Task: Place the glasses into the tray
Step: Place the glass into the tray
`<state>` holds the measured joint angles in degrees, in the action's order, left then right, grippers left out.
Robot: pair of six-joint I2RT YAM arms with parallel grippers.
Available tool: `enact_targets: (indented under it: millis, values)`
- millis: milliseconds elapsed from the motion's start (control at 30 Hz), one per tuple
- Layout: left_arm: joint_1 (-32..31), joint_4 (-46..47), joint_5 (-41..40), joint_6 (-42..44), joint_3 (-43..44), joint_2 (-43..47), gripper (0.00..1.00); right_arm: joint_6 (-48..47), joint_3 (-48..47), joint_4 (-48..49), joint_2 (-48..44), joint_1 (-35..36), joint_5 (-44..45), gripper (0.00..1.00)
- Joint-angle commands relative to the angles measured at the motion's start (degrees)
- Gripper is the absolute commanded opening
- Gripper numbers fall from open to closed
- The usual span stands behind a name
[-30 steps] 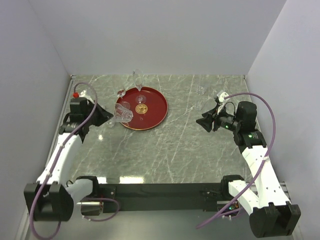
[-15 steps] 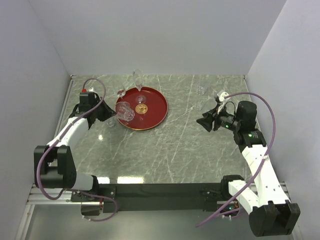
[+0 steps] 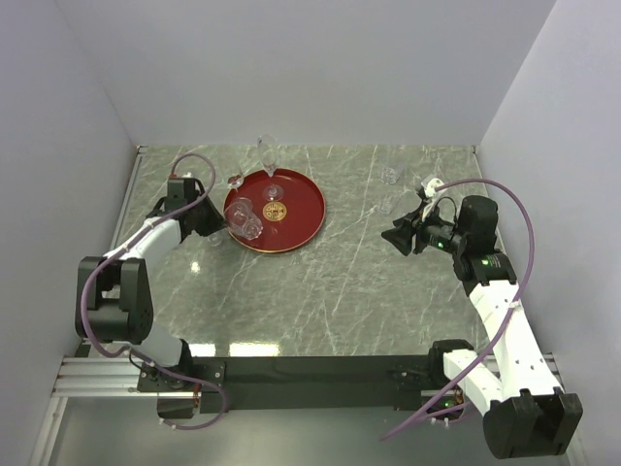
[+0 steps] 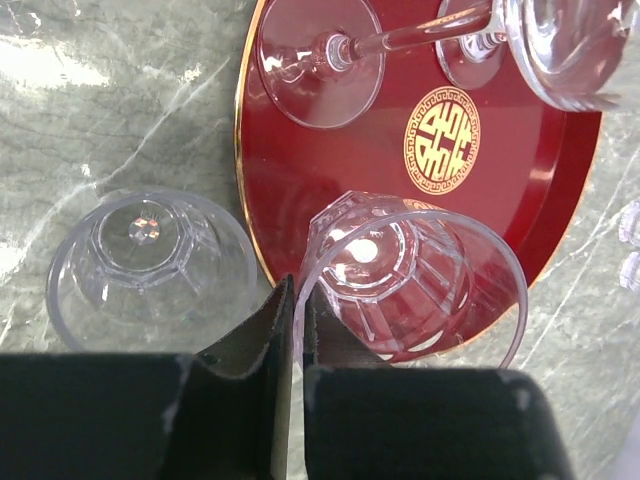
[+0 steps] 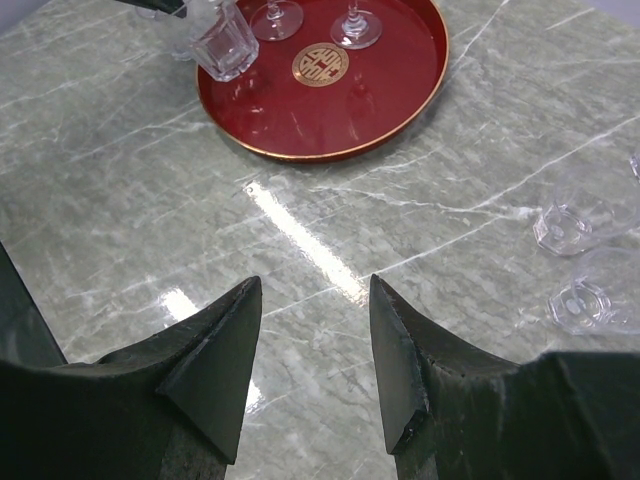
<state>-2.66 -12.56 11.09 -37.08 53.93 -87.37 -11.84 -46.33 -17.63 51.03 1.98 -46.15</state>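
The round dark-red tray with a gold emblem lies left of the table's middle; it also shows in the left wrist view and the right wrist view. Two stemmed glasses stand in it. My left gripper is shut on the rim of a clear tumbler, which sits over the tray's left edge. Another tumbler stands on the table just left of the tray. My right gripper is open and empty, above the table at the right.
A tall narrow glass stands at the tray's far edge. Several clear glasses stand at the far right. The marble table is enclosed by white walls on three sides.
My left arm has come down with the tumbler, over the tray's left edge. The right arm has not moved.
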Motion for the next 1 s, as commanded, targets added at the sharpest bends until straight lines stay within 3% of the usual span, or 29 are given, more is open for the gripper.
enact_targets:
  millis: [0, 200, 600, 833, 967]
  values:
    - [-0.77, 2.63, -0.98, 0.25, 3.11, -0.86, 0.1, -0.73, -0.17, 1.02, 0.04, -0.48, 0.01, 0.54]
    - [-1.12, 1.92, -2.65, 0.17, 3.64, -1.66, 0.17, -0.73, -0.17, 0.93, 0.04, -0.75, 0.01, 0.54]
    - [-1.56, 0.34, -2.66, 1.13, 5.57, -0.78, 0.46, -0.82, -0.26, 0.93, 0.04, -1.1, 0.18, 0.54]
    - [-1.48, -0.89, -3.09, 3.15, 4.61, 5.1, 0.7, -1.87, -0.52, 0.31, -0.14, -1.27, 1.5, 0.54]
    - [-1.48, -1.94, -4.32, 4.21, 3.38, 10.71, 0.74, -2.84, -0.7, -0.13, -0.57, -1.71, 2.56, 0.54]
